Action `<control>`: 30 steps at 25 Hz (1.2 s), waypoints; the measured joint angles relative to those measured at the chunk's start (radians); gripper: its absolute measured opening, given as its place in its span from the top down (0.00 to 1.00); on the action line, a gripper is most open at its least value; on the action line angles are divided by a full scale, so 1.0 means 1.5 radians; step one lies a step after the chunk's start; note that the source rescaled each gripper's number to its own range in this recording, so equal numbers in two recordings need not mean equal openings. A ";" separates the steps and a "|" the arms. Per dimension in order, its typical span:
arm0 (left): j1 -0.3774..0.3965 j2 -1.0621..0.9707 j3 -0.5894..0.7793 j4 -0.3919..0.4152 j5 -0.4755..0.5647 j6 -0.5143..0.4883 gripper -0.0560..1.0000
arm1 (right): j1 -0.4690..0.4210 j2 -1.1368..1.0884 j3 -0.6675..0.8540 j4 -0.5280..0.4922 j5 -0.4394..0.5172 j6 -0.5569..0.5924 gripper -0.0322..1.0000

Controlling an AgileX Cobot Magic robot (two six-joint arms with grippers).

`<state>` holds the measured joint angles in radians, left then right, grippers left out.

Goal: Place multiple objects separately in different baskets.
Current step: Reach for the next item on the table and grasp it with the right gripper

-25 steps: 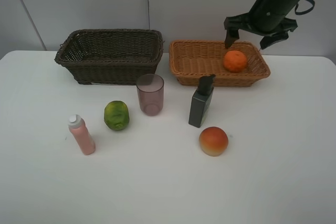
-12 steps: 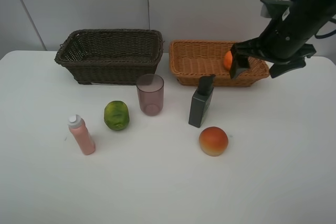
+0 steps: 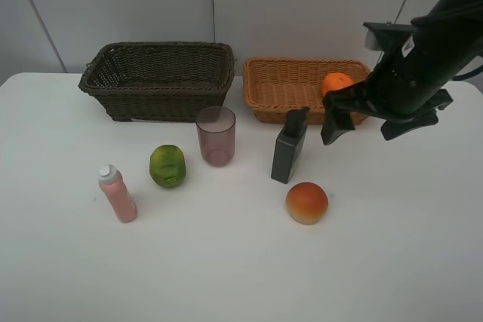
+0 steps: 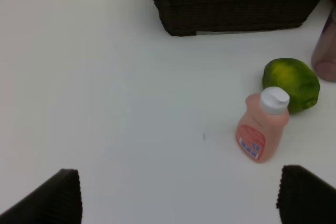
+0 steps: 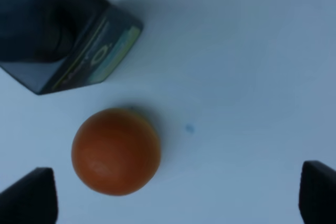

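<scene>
R gripper (image 3: 364, 124), jaws spread wide, hangs over peach-like fruit (image 5: 115, 150) lying btwn its jaws, dark pump bottle (image 5: 58, 35) just beyond. L gripper (image 4: 178, 198), also spread and empty, faces pink bottle (image 4: 262, 129) ahead. Orange (image 3: 337, 83) sits in tan basket (image 3: 264, 111).

right pincer (image 3: 360, 133) hangs tilted downward, jaws spread wide and empty; left pincer (image 4: 178, 198) gapes wide, empty too.

Pulls R gripper (image 3: 360, 132) off tan basket (image 3: 272, 65); orange (image 3: 337, 83) now behind fingers (image 3: 330, 127), peach (image 3: 307, 202) ahead betw. them.
</scene>
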<state>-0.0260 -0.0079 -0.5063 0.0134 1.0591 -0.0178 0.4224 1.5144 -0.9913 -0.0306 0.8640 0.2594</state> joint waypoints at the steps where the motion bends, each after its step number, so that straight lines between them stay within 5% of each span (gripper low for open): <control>1: 0.000 0.000 0.000 0.000 0.000 0.000 0.03 | 0.011 0.000 0.008 0.000 -0.001 0.000 0.00; 10: 0.000 0.000 0.000 0.000 0.000 0.000 0.03 | 0.091 0.000 0.110 0.008 -0.090 -0.146 0.00; 19: 0.000 0.000 0.000 0.000 0.000 0.000 0.03 | 0.097 0.002 0.209 0.068 -0.277 -0.331 0.00; 30: 0.000 0.000 0.000 0.000 0.000 0.000 0.03 | 0.097 0.082 0.233 0.137 -0.374 -0.473 0.00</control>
<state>-0.0260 -0.0079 -0.5063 0.0134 1.0591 -0.0178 0.5686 1.6374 -0.6422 0.1750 0.3034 -0.4497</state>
